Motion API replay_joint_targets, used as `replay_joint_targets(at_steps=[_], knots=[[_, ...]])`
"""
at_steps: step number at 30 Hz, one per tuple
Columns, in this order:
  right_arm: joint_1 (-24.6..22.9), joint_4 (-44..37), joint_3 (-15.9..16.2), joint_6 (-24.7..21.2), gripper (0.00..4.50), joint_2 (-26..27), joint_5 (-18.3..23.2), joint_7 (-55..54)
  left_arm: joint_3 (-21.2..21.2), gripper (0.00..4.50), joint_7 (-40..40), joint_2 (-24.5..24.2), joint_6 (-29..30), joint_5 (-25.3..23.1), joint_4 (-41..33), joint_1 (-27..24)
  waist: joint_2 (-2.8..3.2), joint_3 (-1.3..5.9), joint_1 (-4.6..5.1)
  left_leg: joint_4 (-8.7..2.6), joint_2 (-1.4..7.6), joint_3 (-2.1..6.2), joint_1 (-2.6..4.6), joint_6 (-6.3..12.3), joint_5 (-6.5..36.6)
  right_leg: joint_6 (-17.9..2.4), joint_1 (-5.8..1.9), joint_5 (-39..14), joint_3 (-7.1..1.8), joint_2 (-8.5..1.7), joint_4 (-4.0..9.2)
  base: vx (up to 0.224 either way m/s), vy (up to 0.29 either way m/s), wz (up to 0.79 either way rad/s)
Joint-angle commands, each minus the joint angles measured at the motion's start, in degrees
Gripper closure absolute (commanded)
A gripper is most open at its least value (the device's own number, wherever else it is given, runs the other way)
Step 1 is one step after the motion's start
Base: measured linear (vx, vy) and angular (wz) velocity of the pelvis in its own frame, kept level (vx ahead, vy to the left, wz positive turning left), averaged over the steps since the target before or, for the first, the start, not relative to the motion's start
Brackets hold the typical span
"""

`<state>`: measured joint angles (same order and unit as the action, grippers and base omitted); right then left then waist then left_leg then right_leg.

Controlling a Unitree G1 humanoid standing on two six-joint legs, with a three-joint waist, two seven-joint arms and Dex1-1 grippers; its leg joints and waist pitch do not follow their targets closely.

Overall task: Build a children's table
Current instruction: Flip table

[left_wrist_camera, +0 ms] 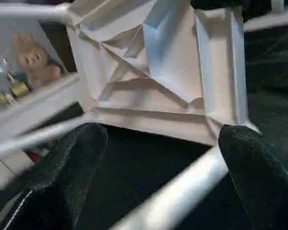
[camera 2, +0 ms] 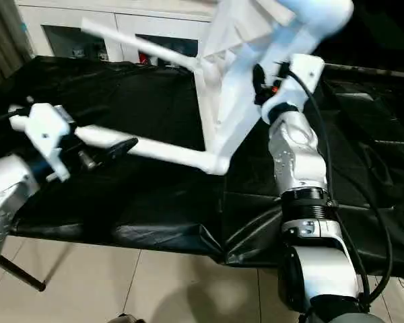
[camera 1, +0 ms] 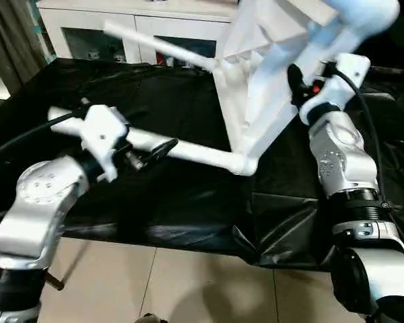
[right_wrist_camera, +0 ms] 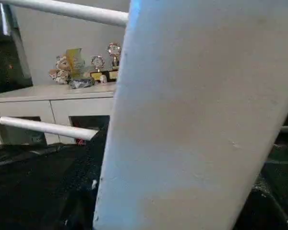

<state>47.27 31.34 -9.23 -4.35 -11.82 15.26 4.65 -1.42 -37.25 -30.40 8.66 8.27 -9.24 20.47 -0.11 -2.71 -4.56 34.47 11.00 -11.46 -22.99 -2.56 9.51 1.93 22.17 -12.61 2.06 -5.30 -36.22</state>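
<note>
White plastic children's table is tipped up on edge over the black-covered tabletop, ribbed underside showing, legs poking out sideways. Right gripper has its jaws clamped on the edge of the white table top. Left gripper hovers jaws-wide around the lowest leg.

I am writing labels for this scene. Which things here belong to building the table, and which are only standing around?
Belong to the job:
- table top, tilted up on its edge
- leg plugged into its lower corner
- leg plugged into its rear corner
- right hand, closed on the table top's edge
- left hand, open by the lower leg

Standing around:
- white cabinet
- trophies
- plush toy
- black cloth
</note>
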Motion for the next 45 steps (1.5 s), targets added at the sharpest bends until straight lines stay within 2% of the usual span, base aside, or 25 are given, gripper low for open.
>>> replay_joint_targets(at_steps=[1,5,7,9,10,12,15,16,18,20,22,23,25,26,27,30,31,33,36,37,39,40,43,44,45], knots=[[-0.30,-0.28,1.26,-0.54,2.44,-0.62,-2.79,-1.21,-2.82,0.14,-0.03,-1.51,-4.87,-5.56,0.97,1.46,-0.09,4.07,0.48,-3.66,1.47,0.59,2.01,-2.11,7.37,-9.25,-1.53,-0.52,-1.63,-1.46,3.27,0.000,0.000,0.00],[-0.11,-0.75,2.35,-0.77,2.46,-0.46,-3.76,-1.10,-3.73,0.14,0.49,-1.81,-6.27,-7.09,1.34,2.11,-0.18,4.11,0.49,-3.61,1.45,0.51,2.05,-2.26,6.96,-9.70,-1.48,0.41,-1.65,-1.47,3.03,0.000,0.000,0.00],[1.02,-1.53,4.61,-1.70,2.46,-0.01,-5.94,-1.26,-4.91,0.14,0.74,-1.49,-9.13,-8.41,3.27,5.51,-0.46,4.03,0.46,-3.67,1.44,0.47,2.05,-2.23,7.29,-9.87,-1.43,-0.16,-1.66,-1.40,3.17,0.000,0.000,0.00],[1.45,-1.44,5.18,-1.97,2.46,0.15,-6.68,-1.45,-5.00,0.14,0.93,-1.35,-10.29,-9.07,4.09,6.43,-0.33,4.05,0.47,-3.73,1.44,0.56,2.07,-2.71,7.53,-10.04,-1.40,-0.71,-1.64,-1.49,3.02,0.000,0.000,0.00],[2.27,-0.75,6.16,-2.42,2.46,0.40,-7.97,-1.94,-4.76,0.14,1.77,-0.87,-11.13,-9.83,5.51,8.01,-0.50,3.97,0.54,-3.75,1.43,0.57,2.04,-2.92,7.65,-9.97,-1.39,-0.90,-1.62,-1.46,3.07,0.000,0.000,0.00],[2.44,-0.67,6.47,-2.53,2.46,0.47,-8.21,-2.11,-4.76,0.14,2.26,-0.82,-11.46,-10.46,5.82,8.35,-0.78,3.98,0.78,-3.79,1.42,0.59,1.91,-3.14,7.98,-9.93,-1.53,-1.04,-1.63,-1.52,3.06,0.000,0.000,0.00],[2.94,-0.49,6.85,-2.93,2.46,1.02,-8.48,-2.77,-5.43,0.14,3.14,-1.71,-13.07,-13.47,6.41,8.83,-0.67,4.02,0.91,-3.74,1.58,0.57,2.05,-3.10,8.21,-9.65,-1.31,-1.08,-1.69,-1.59,3.05,0.000,0.000,0.00],[2.80,-0.87,7.14,-3.34,2.46,1.27,-8.70,-2.82,-5.33,0.14,3.53,-1.84,-13.77,-13.97,6.59,8.87,-0.85,4.04,0.94,-3.75,1.60,0.58,2.08,-3.15,8.09,-9.61,-1.33,-0.86,-1.67,-1.55,3.05,0.000,0.000,0.00],[2.66,-1.15,7.40,-3.62,2.46,1.38,-8.87,-2.76,-5.18,0.14,3.58,-1.81,-14.03,-13.81,6.64,8.89,-0.72,4.04,0.92,-3.81,1.61,0.63,2.19,-3.66,8.07,-9.61,-1.24,-0.09,-1.63,-1.49,2.88,0.000,0.000,0.00],[2.10,-1.75,8.69,-4.54,2.46,1.44,-10.35,-2.55,-5.79,0.14,2.11,-2.89,-15.01,-14.11,6.60,9.08,-1.28,4.07,1.07,-3.82,1.56,0.61,2.14,-3.98,8.19,-9.64,-1.32,1.03,-1.59,-1.39,2.80,0.000,0.000,0.00],[1.81,-2.03,9.13,-4.94,2.46,1.53,-10.84,-2.45,-5.99,0.14,1.32,-3.32,-15.28,-14.10,6.39,9.01,-1.32,4.03,1.04,-3.83,1.52,0.62,2.08,-3.81,8.03,-9.73,-1.34,0.88,-1.61,-1.52,2.77,0.000,0.000,0.00],[1.47,-2.21,9.56,-5.24,1.96,1.63,-11.27,-2.23,-6.07,0.14,0.57,-3.53,-15.71,-13.87,6.09,8.95,-1.34,4.03,1.10,-3.81,1.54,0.59,2.10,-3.73,8.06,-9.87,-1.35,0.77,-1.64,-1.57,2.76,0.000,0.000,0.00],[0.77,-2.07,10.84,-5.20,1.96,1.40,-12.80,-1.85,-6.02,0.14,0.64,-3.57,-16.73,-14.33,5.35,9.02,-1.25,4.02,1.12,-3.81,1.55,0.63,2.00,-3.81,7.58,-10.00,-1.41,1.14,-1.63,-1.54,2.72,0.000,0.000,0.00],[-0.09,-1.56,11.64,-5.22,1.96,1.36,-14.04,-2.25,-5.93,0.14,2.39,-3.73,-18.90,-16.55,5.12,9.80,-1.44,3.96,1.20,-3.83,1.54,0.63,1.90,-3.68,7.29,-9.98,-1.50,1.37,-1.64,-1.52,2.81,0.000,0.000,0.00],[-0.32,-1.46,11.61,-5.30,1.66,1.46,-14.07,-2.46,-5.86,0.14,2.91,-3.70,-19.39,-17.03,5.17,10.09,-1.33,4.00,1.24,-3.81,1.57,0.65,1.90,-3.75,7.47,-9.81,-1.57,1.29,-1.66,-1.63,2.82,0.000,0.000,0.00],[-1.22,-1.10,11.99,-5.40,1.53,1.37,-14.89,-3.12,-4.61,0.14,6.04,-3.21,-19.83,-18.51,5.97,12.00,-1.33,4.02,1.32,-3.81,1.62,0.64,2.10,-4.16,8.36,-10.13,-1.43,1.21,-1.66,-1.53,2.79,0.000,0.000,0.00],[-1.87,-0.07,12.01,-5.13,1.41,1.35,-15.24,-3.64,-3.78,0.14,10.20,-3.59,-20.97,-21.89,7.51,14.20,-1.07,4.11,1.28,-3.61,1.57,0.64,2.21,-4.30,7.97,-10.02,-1.41,2.54,-1.72,-1.45,2.68,0.000,0.000,0.00],[-2.21,0.64,12.29,-5.11,1.15,1.14,-15.78,-3.99,-3.36,0.14,12.15,-3.80,-22.01,-23.27,8.05,15.07,-1.30,4.09,1.35,-3.60,1.49,0.69,2.03,-4.31,7.47,-10.07,-1.58,3.35,-1.69,-1.40,2.64,0.000,0.000,0.00],[-2.91,1.02,12.72,-4.96,1.15,0.92,-16.58,-4.18,-2.39,0.14,14.66,-4.03,-23.48,-25.06,8.18,16.04,-1.43,4.01,1.31,-3.54,1.49,0.71,1.90,-4.17,7.51,-10.13,-1.68,2.99,-1.69,-1.56,2.62,0.000,0.000,0.00],[-3.51,0.74,12.49,-5.20,1.15,1.03,-16.84,-4.06,-1.34,0.14,16.49,-3.80,-25.14,-26.15,8.35,16.92,-0.98,4.09,1.25,-3.49,1.54,0.75,2.06,-4.38,7.52,-10.40,-1.52,3.43,-1.66,-1.51,2.50,0.000,0.000,0.00],[-3.94,0.41,12.29,-5.47,1.15,1.10,-17.01,-4.09,-0.80,0.14,18.81,-4.06,-26.50,-28.31,8.64,17.81,-1.09,4.09,1.28,-3.48,1.58,0.76,2.04,-4.37,7.56,-10.41,-1.57,4.01,-1.64,-1.44,2.53,0.000,0.000,0.00],[-4.08,0.26,12.20,-5.63,1.15,1.12,-17.05,-4.20,-0.67,0.14,20.54,-4.50,-27.00,-30.17,8.82,18.26,-0.84,4.09,1.31,-3.48,1.58,0.80,2.05,-4.38,7.91,-10.26,-1.56,4.13,-1.60,-1.35,2.60,0.000,0.000,0.00],[-4.05,0.23,12.01,-5.51,1.15,1.25,-17.10,-4.39,-0.39,0.14,26.05,-5.85,-27.77,-34.74,10.31,19.60,-0.82,4.09,1.33,-3.47,1.54,0.87,2.05,-4.70,8.68,-10.37,-1.56,3.78,-1.58,-1.33,2.52,0.000,0.000,0.00],[-4.05,0.23,12.01,-5.51,1.15,1.25,-17.10,-4.39,-0.39,0.14,26.05,-5.85,-27.77,-34.74,10.31,19.60,-0.82,4.09,1.33,-3.47,1.54,0.87,2.05,-4.70,8.68,-10.37,-1.56,3.78,-1.58,-1.33,2.52,0.000,0.000,0.00],[-4.01,0.19,11.98,-5.33,1.15,1.41,-16.96,-4.20,-0.25,0.14,27.29,-6.46,-26.98,-36.25,11.00,19.97,-0.61,4.09,1.24,-3.48,1.52,0.93,2.09,-4.90,8.95,-10.51,-1.51,3.26,-1.57,-1.47,2.48,0.000,0.000,0.00]])
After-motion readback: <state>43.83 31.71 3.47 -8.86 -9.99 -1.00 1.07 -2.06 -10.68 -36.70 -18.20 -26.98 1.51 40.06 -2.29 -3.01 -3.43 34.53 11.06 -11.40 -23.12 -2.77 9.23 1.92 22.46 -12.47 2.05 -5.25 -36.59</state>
